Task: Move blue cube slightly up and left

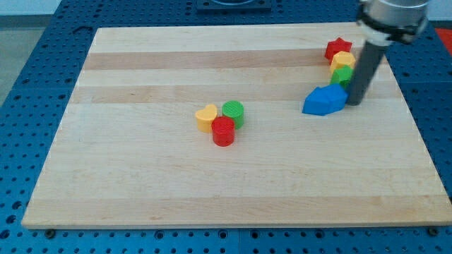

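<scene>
The blue blocks (325, 100) lie at the view's right, looking like two blue pieces pressed together; I cannot tell the cube from the other. My tip (355, 103) stands just at their right edge, touching or nearly touching. Above them runs a column: a red star (338, 48), a yellow block (342, 61) and a green block (342, 75), the green one next to the blue pieces' top right.
Near the board's middle sit a yellow heart (206, 117), a green cylinder (233, 112) and a red cylinder (223, 131), bunched together. The wooden board (141, 176) lies on a blue perforated table. The board's right edge is close to my rod.
</scene>
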`<state>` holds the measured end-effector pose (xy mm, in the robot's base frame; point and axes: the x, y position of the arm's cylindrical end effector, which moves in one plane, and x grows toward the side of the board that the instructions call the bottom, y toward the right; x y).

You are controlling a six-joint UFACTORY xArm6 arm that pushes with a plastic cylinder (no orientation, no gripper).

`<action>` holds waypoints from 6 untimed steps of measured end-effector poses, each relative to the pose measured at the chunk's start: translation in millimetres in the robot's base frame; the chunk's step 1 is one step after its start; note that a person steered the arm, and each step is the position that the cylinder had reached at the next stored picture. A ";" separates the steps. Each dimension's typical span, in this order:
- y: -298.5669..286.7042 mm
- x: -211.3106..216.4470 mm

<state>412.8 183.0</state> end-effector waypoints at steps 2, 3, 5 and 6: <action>-92.6 6.3; -79.6 8.0; -43.8 38.7; -70.7 37.7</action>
<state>450.5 112.3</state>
